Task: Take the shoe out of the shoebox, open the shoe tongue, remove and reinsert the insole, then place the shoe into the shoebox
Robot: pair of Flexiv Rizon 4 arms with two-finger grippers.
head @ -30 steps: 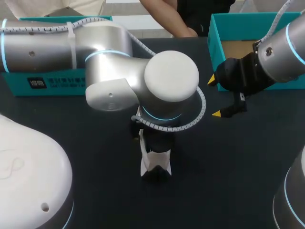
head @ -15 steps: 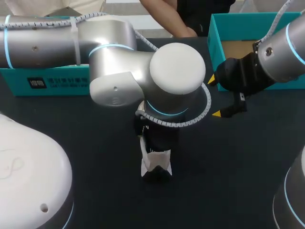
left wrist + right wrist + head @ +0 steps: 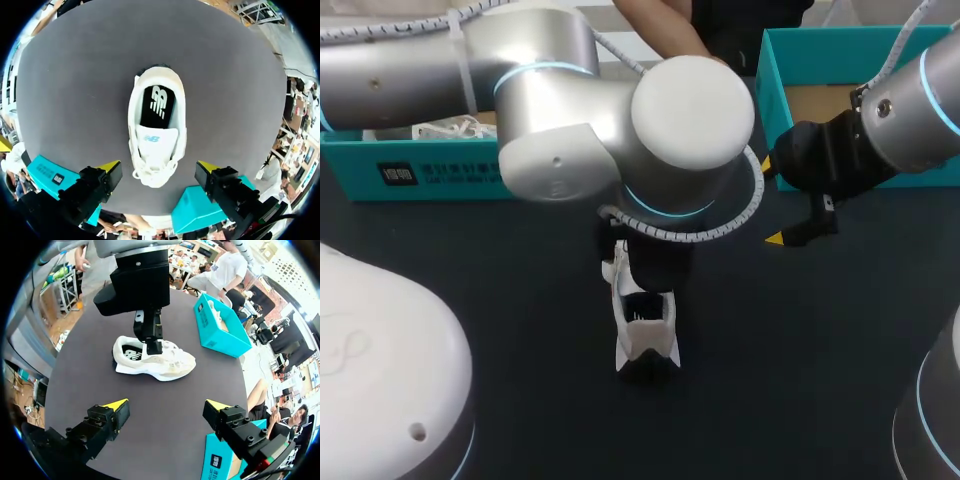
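You can count one white shoe (image 3: pixel 642 330) on the table (image 3: pixel 800 350), two teal boxes off to either side of that shoe, the left box (image 3: pixel 420 172) and the right box (image 3: pixel 820 50), and two grippers, the left gripper (image 3: pixel 159 167) right above the shoe and the right gripper (image 3: pixel 166 404) near it, each with two yellow tips (image 3: pixel 116 404).

A white logo stood on the black insole (image 3: pixel 155 106) of the shoe (image 3: pixel 134 131), a small blue mark on its tongue (image 3: pixel 154 145), and a black label (image 3: pixel 397 175) with white print, too small to read, on the teal shoebox (image 3: pixel 450 185).
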